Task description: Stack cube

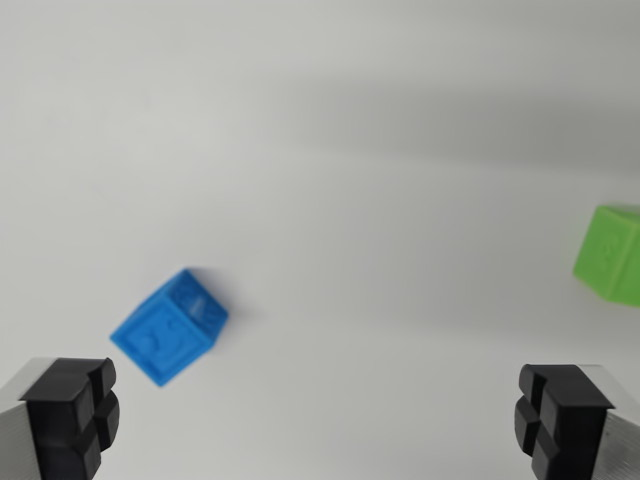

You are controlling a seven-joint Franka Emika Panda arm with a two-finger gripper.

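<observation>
A blue cube [169, 327] lies on the white surface at the wrist view's lower left, turned at an angle. A green cube [611, 254] sits at the wrist view's right edge, partly cut off by the frame. My gripper [312, 420] hangs above the surface, open wide with nothing between its fingers. The left black fingertip [72, 415] is just below and to the left of the blue cube. The right fingertip [556, 415] is below the green cube. Neither cube is touched.
The white tabletop [330, 150] fills the view, with soft grey shadows across its upper part.
</observation>
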